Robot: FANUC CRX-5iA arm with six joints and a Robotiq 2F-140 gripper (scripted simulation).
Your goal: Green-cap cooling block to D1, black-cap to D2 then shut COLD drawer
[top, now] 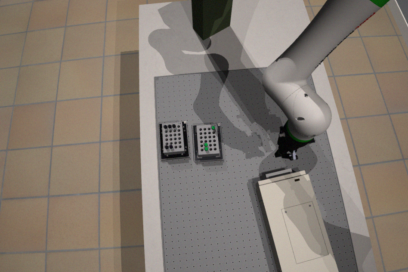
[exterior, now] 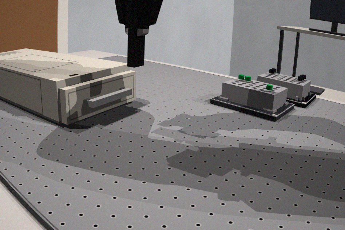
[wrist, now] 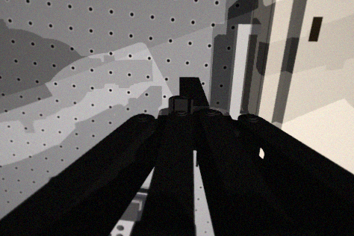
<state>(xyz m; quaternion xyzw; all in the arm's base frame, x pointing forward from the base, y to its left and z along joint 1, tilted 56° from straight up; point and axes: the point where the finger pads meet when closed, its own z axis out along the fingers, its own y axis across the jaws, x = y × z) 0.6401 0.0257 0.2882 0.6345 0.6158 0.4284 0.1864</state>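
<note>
The block with three green-capped tubes (top: 212, 153) (exterior: 240, 95) sits level on D1 (top: 222, 157) (exterior: 242, 109), inside its locators as far as I can see. The block with several black-capped tubes (top: 174, 151) (exterior: 302, 89) sits level on D2 (top: 188, 156), partly hidden in the exterior view. The caps stand upright in their bores. COLD (top: 273, 216) (exterior: 22, 86) (wrist: 332, 86) has its drawer front (exterior: 64, 107) up against the body, and its lamp (top: 296, 180) (exterior: 73, 75) (wrist: 315, 29) is dark. My gripper (exterior: 135, 64) (wrist: 188, 92) is shut and empty, raised near the drawer handle (top: 278, 173) (exterior: 111, 97) (wrist: 240, 63), not touching it.
The perforated deck plate (top: 204, 212) (exterior: 129, 194) (wrist: 131, 4) lies under everything, on the white table (top: 149, 196). The arm's base column (top: 211, 11) stands at the back of the table. A desk with a monitor (exterior: 327, 4) is in the background.
</note>
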